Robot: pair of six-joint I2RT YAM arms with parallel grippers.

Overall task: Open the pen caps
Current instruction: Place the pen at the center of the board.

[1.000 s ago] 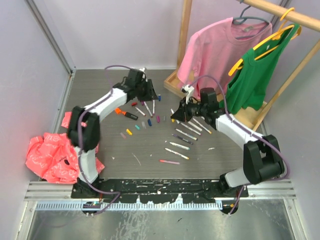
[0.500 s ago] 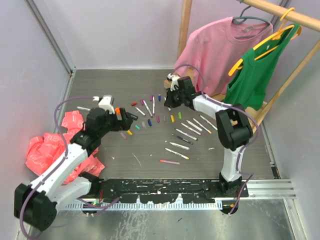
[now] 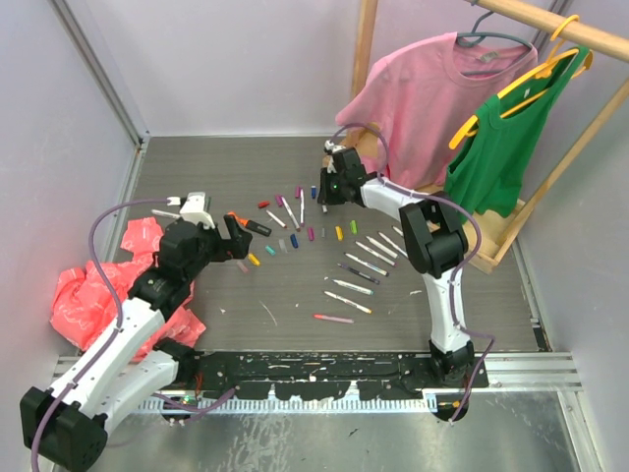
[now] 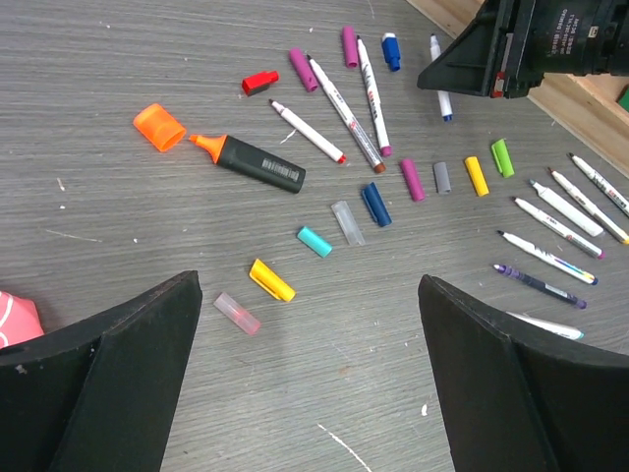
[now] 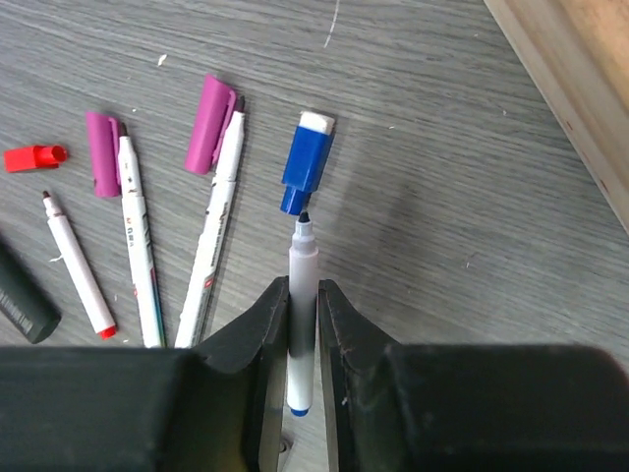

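Observation:
My right gripper [image 5: 303, 287] is shut on a white pen [image 5: 305, 254] with a blue end. The pen is held just above the table, its dark tip bare. A blue cap [image 5: 308, 162] lies just beyond that tip, apart from it. Beside it lie white pens with purple caps [image 5: 211, 123] off, and a red cap [image 5: 29, 157]. My left gripper [image 4: 310, 295] hangs wide open above the table, holding nothing. Below and ahead of it lie loose caps: a clear pink one [image 4: 237, 313], a yellow one [image 4: 271, 280], a teal one [image 4: 314, 241]. An orange-black marker [image 4: 251, 163] lies by its orange cap [image 4: 159, 127].
More uncapped pens [image 3: 369, 261] lie in a row at the right. A crumpled pink bag [image 3: 93, 295] sits by the left arm. A wooden rack base [image 5: 570, 88] stands close right of the right gripper [image 3: 322, 192], holding a pink shirt [image 3: 423, 88] and a green top [image 3: 501, 147].
The left arm swung back from the far pens to the near left, and its gripper opened wide. The right arm moved from the right-hand row to the far middle, pen in its jaws.

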